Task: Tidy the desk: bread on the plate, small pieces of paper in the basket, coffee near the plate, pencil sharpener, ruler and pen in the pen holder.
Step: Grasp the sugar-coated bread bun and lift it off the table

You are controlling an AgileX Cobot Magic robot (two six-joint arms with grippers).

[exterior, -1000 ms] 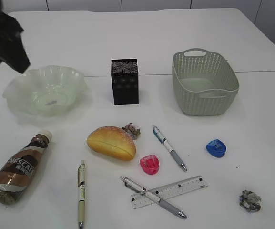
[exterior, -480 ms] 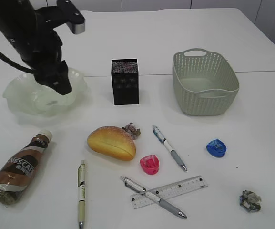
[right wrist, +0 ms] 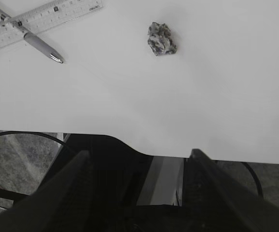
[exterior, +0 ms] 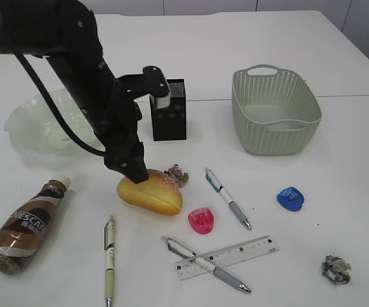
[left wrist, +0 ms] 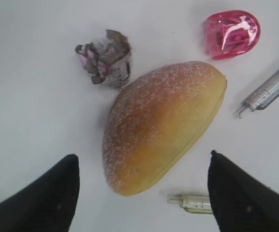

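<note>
Left gripper (left wrist: pixel 141 193) poised over the bread (exterior: pixel 149 190), fingers (left wrist: pixel 42 193) spread wide on either flank of the bun and touching nothing yet; judged to be lining up for a grasp across the short axis, the narrower span to close on. Bread lying flat on the desk (exterior: pixel 337 147), in front of the pen holder (exterior: pixel 168 110) and well apart from the plate (exterior: pixel 27 125) at the far left. Crumpled paper wad (left wrist: pixel 105 58) sitting just beside the bun's far end, perhaps touching it, hard to tell from here; close enough to be nudged by a sloppy closure. Pink sharpener (left wrist: pixel 232 28) and a pen tip (left wrist: pixel 192 202) near the bun too, so little slack on those sides. Open tabletop between bun and plate, apart from the coffee bottle (exterior: pixel 24 224) lying on its side below that path. Right gripper (right wrist: pixel 139 183) hanging off the near desk edge, jaws apart and empty, second paper wad (right wrist: pixel 161 38) ahead of it.
</note>
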